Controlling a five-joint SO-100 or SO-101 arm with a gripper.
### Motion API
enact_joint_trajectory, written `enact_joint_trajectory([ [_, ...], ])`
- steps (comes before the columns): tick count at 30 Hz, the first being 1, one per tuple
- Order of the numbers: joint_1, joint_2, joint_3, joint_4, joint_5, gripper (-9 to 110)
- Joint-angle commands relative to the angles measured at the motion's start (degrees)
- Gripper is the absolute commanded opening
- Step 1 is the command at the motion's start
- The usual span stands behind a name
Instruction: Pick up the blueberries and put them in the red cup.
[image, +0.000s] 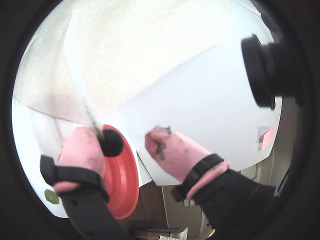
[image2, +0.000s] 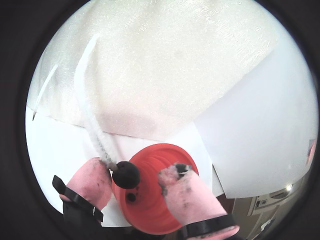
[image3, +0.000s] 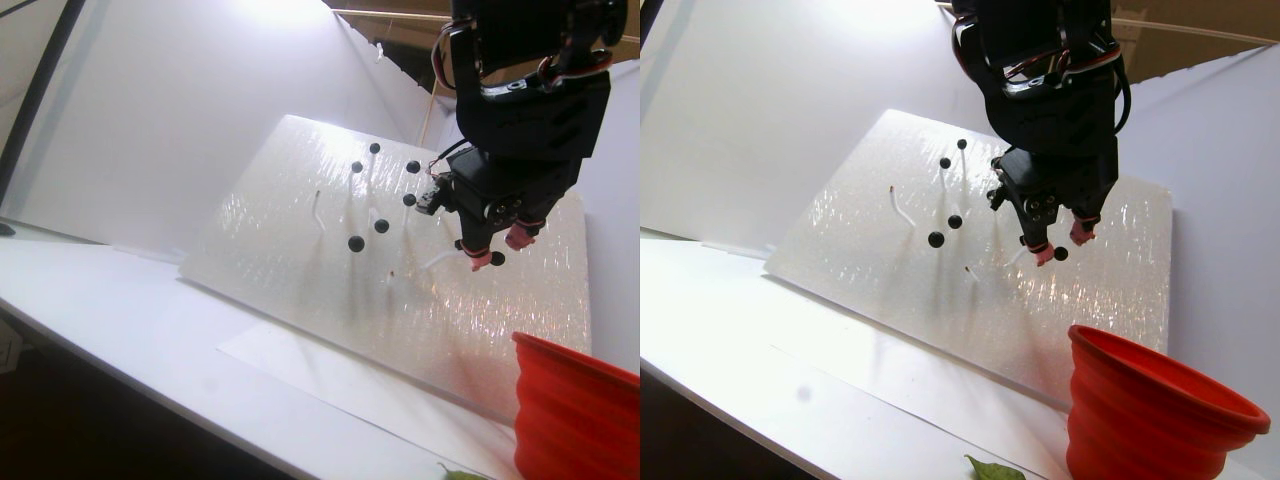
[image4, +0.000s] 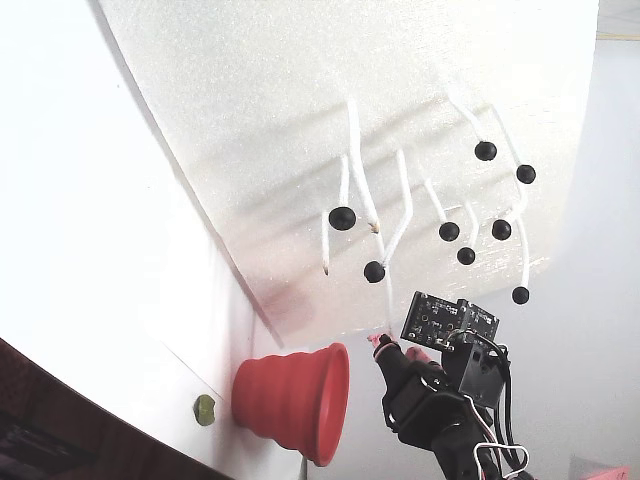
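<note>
Pink fingers (image2: 187, 197) of the gripper (image2: 135, 182) stand spread; one black berry (image2: 126, 173) on its white stem (image2: 90, 117) touches the nine-o'clock finger. The red cup (image2: 155, 200) sits directly beneath. Other blueberries (image4: 450, 231) dot the foam board (image4: 300, 120)

I read the blueberries (image4: 449, 231) as glossy black on thin white stems (image4: 406, 195). Red cup (image4: 292, 399) is solid red-orange, ridged. Gripper (image2: 135, 181) has pink fingertips (image2: 90, 182) (smudged dark) on black housing. Foam board (image3: 300, 215) is white with a sparkly grain. Table (image3: 120, 300) is plain white. Small blob (image4: 204, 409) is yellow-green.
</note>
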Motion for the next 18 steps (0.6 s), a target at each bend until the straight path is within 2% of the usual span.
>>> enact_joint_trajectory([
  [1,2.72,0.18,-2.72,-1.76,-0.09,18],
  [18,1.05,-0.97,-2.72,-2.37,1.67,17],
])
